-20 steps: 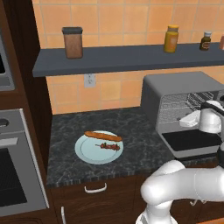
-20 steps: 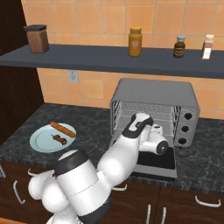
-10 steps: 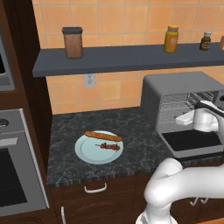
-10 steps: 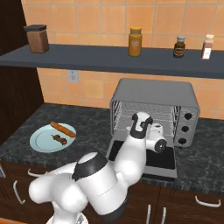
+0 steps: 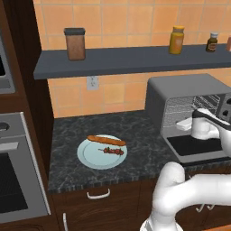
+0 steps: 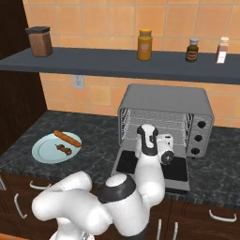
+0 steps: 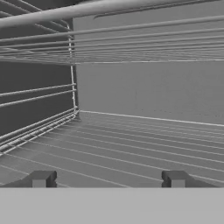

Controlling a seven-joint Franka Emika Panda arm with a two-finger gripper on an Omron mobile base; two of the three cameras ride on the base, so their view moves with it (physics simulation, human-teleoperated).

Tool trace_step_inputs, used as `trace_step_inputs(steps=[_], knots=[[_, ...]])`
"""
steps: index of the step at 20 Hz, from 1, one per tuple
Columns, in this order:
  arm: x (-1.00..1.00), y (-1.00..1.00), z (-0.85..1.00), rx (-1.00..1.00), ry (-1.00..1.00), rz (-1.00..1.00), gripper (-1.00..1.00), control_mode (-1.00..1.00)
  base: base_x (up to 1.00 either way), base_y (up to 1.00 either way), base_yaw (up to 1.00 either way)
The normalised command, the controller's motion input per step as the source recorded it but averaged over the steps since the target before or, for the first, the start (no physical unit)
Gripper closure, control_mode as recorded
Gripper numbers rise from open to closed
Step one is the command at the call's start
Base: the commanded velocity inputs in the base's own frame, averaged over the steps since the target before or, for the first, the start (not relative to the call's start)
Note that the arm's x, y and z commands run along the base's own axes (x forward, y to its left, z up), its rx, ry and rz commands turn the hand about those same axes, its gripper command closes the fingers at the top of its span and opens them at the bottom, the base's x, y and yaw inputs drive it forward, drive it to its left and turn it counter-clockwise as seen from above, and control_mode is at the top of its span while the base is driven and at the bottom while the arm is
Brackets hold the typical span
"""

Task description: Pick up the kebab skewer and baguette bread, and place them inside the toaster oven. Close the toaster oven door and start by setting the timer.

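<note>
Two task foods lie together on the pale blue plate (image 5: 91, 158) at the lower left of the left base view: the baguette bread (image 5: 106, 140) along the plate's far side and the kebab skewer (image 5: 113, 151) just beside it, nearer the camera. Both are well apart from the gripper (image 7: 107, 178), which sits at the right of that view in front of the toaster oven (image 6: 168, 104). The toaster oven door (image 6: 178, 171) lies folded down flat on the dark counter (image 6: 98, 140). In the hand view the finger tips (image 7: 41, 178) stand spread wide at the bottom, nothing between them, facing the oven's wire rack (image 7: 131, 144) and grey back wall.
</note>
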Motion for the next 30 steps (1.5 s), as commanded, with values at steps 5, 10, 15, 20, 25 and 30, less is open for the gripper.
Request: trace_step_inputs(steps=[5,10,15,20,25,30], knots=[[0.33,-0.06,-0.19,0.00,0.00,-0.03,-1.00,-1.00,0.00,0.00,0.00],[-0.25,-0.09,-0.75,-0.06,0.09,-0.01,-1.00,-1.00,0.00,0.00,0.00],[-0.92,-0.01,-0.89,-0.08,0.17,0.00,-1.00,-1.00,0.00,0.00,0.00],[-1.00,-0.08,-0.50,-0.10,0.16,0.00,-1.00,-1.00,0.00,0.00,0.00],[-1.00,-0.14,-0.23,-0.10,0.25,0.00,-1.00,-1.00,0.00,0.00,0.00],[-0.97,-0.32,0.00,-0.01,0.27,0.00,-1.00,-1.00,0.00,0.00,0.00]])
